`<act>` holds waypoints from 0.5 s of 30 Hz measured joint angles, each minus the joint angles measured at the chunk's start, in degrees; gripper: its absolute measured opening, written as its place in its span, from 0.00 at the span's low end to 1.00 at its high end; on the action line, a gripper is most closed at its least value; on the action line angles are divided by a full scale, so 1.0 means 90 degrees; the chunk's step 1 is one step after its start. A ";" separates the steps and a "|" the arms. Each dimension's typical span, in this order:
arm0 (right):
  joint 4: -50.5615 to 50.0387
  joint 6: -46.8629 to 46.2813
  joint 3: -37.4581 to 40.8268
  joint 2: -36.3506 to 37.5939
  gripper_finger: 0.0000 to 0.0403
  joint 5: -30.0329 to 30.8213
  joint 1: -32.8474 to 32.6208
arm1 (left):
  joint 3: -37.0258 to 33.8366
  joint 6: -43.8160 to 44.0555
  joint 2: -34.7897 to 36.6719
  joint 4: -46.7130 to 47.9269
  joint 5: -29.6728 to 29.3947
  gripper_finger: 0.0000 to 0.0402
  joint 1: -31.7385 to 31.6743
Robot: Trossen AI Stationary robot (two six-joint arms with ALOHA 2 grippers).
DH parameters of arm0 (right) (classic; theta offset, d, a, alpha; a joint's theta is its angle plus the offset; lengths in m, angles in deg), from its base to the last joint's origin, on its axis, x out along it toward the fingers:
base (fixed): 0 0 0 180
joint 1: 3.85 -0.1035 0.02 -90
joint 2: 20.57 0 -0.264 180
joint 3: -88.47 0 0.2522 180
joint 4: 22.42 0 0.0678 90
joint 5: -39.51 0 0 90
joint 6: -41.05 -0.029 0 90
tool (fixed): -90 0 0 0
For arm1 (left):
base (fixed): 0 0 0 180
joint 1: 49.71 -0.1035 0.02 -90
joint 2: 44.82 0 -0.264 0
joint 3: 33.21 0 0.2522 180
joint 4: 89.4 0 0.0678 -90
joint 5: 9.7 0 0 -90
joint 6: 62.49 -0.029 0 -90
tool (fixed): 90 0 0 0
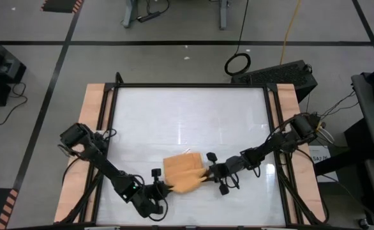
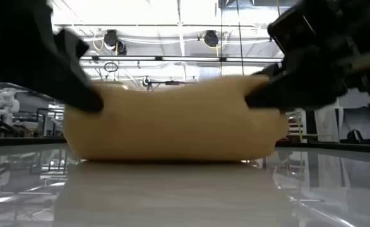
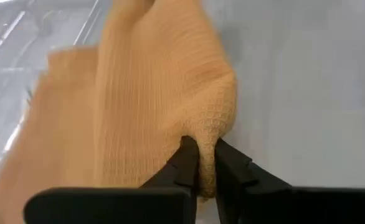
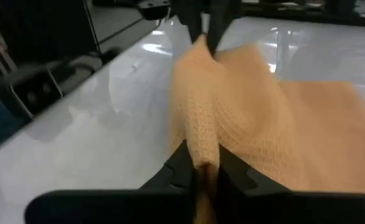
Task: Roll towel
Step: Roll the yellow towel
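Note:
The orange-tan towel point(image 1: 182, 171) lies near the table's near edge, at its middle. Its far part is flat on the white tabletop point(image 1: 187, 115). Its near edge is raised into a ridge between my two grippers, and in the low view it shows as a hump point(image 2: 172, 123). My left gripper point(image 1: 166, 188) is shut on the ridge's left end. My right gripper point(image 1: 207, 172) is shut on its right end. The white tag shows at the towel's far edge. My left gripper pinches the left end of the raised ridge point(image 3: 206, 152) between its two fingers point(image 3: 185, 163), coming at a slant from the table's left. The cloth there is bunched into a fold of more than one layer. This end is lifted off the table. My right gripper pinches the ridge's right end point(image 4: 201, 146) between its two fingers point(image 4: 232, 167), coming nearly level from the table's right. The cloth is gathered into a fold. The ridge runs from here to my left gripper point(image 4: 198, 22), and the cloth behind it slopes down to the table.
Wooden side rails point(image 1: 91, 128) and a dark frame border the tabletop. Bare tabletop lies beyond the towel toward the far edge. Off the table, a black case point(image 1: 276, 73) and cables lie on the floor.

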 joint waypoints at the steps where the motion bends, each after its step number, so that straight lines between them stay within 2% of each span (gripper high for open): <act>1: -0.0084 -0.0120 0.0000 0.0116 0.06 -0.0008 0.0021 | 0.0000 -0.0018 0.0120 -0.0014 -0.0007 0.08 0.0002; 7: -0.0724 -0.1189 -0.0007 0.0666 0.04 -0.0242 0.0329 | 0.0000 -0.0032 0.0773 0.0023 -0.0177 0.06 -0.0064; 15: -0.0953 -0.1472 -0.0007 0.0999 0.04 -0.0895 0.0769 | -0.0063 0.0858 0.0989 0.0868 -0.0209 0.06 -0.0213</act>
